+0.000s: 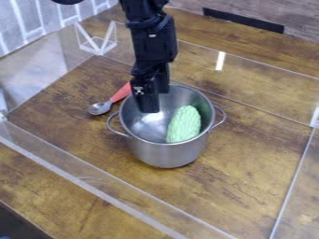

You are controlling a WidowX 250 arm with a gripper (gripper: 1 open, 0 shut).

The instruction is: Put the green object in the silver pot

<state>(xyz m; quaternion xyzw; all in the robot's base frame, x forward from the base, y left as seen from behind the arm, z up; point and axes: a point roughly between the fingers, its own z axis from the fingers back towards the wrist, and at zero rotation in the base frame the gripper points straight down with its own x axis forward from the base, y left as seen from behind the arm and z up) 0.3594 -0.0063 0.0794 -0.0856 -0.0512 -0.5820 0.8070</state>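
The green object (184, 123), a light green bumpy toy vegetable, lies inside the silver pot (166, 152), leaning against its right inner wall. The pot stands near the middle of the wooden table. My gripper (148, 94) hangs over the pot's back-left rim, pointing down, above and left of the green object and apart from it. Its dark fingers stand open with nothing between them.
A small spoon (110, 100) with a red handle lies on the table just left of the pot, partly behind the gripper. Clear plastic walls (75, 187) border the table in front and at the left. A clear stand (95, 37) sits at the back left.
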